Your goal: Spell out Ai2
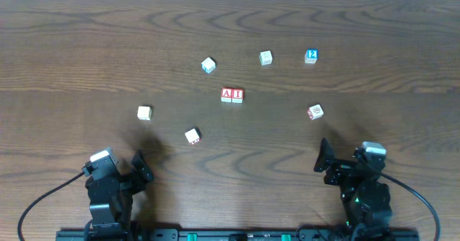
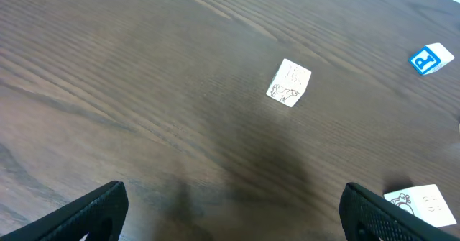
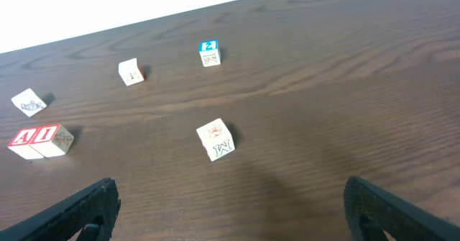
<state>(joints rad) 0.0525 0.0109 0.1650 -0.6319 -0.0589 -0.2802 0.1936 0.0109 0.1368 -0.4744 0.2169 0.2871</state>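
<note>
Two red-lettered blocks, A (image 1: pixel 227 94) and I (image 1: pixel 237 95), sit side by side in the table's middle; they also show in the right wrist view (image 3: pixel 24 139) (image 3: pixel 47 136). The blue 2 block (image 1: pixel 310 55) stands apart at the back right, and shows in the right wrist view (image 3: pixel 209 52). My left gripper (image 1: pixel 141 166) is open and empty at the front left. My right gripper (image 1: pixel 323 157) is open and empty at the front right, with nothing between its fingers (image 3: pixel 230 212).
Loose blocks lie around: one with a blue face (image 1: pixel 208 65), a pale one (image 1: pixel 266 57), an M block (image 1: pixel 315 111) (image 3: pixel 217 139), one at the left (image 1: pixel 144 113) (image 2: pixel 289 83), one at the front (image 1: pixel 192 136) (image 2: pixel 424 203).
</note>
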